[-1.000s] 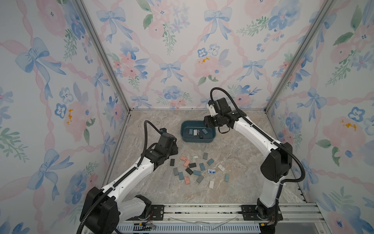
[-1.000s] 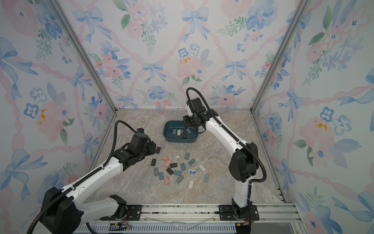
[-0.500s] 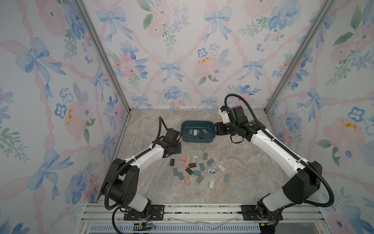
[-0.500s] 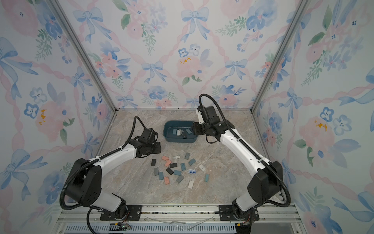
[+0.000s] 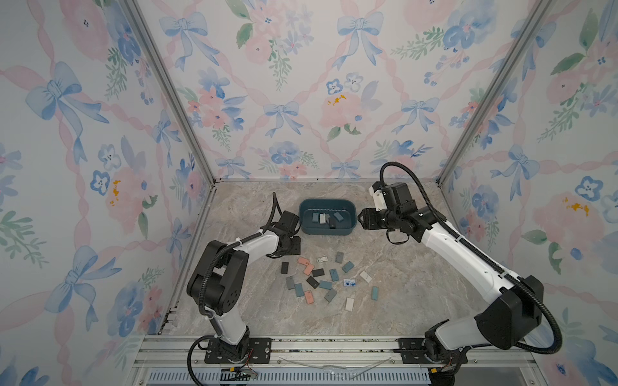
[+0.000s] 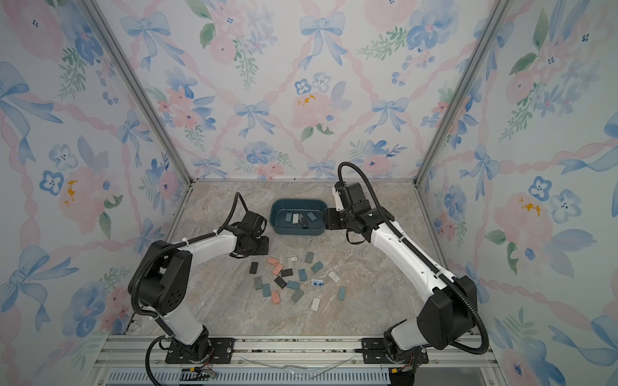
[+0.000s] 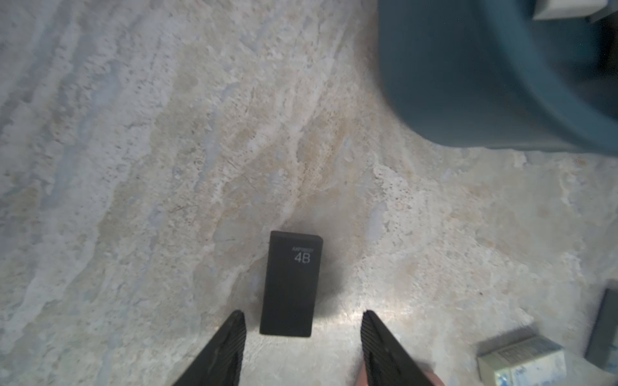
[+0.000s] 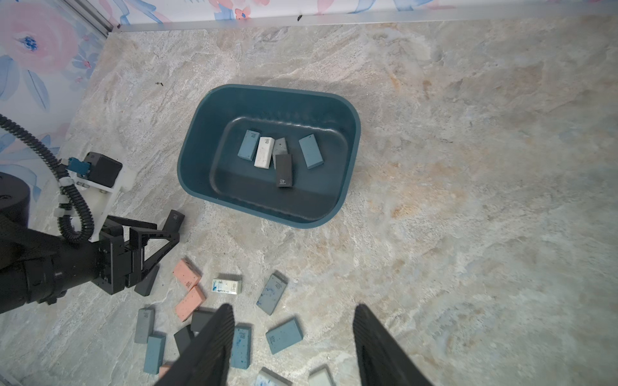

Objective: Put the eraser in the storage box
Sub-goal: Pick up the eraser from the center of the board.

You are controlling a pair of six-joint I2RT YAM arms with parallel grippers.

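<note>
In both top views the storage box [image 5: 326, 231] [image 6: 297, 232] sits on the table [image 5: 411, 287], with loose erasers [image 5: 319, 282] scattered in front of it. The left fingers [image 5: 293, 245] are low near one front corner of the box. The right fingers [image 5: 365, 219] hang just beside its opposite end.

Left wrist view: the left fingers [image 7: 227, 347] stand released. A black eraser [image 7: 290, 284] marked 4B lies flat on the table outside the box, its near end between their tips, touching neither.

Right wrist view: the right fingers [image 8: 214, 347] are spread and empty. Five stored erasers [image 8: 262, 152] lie inside the box.
</note>
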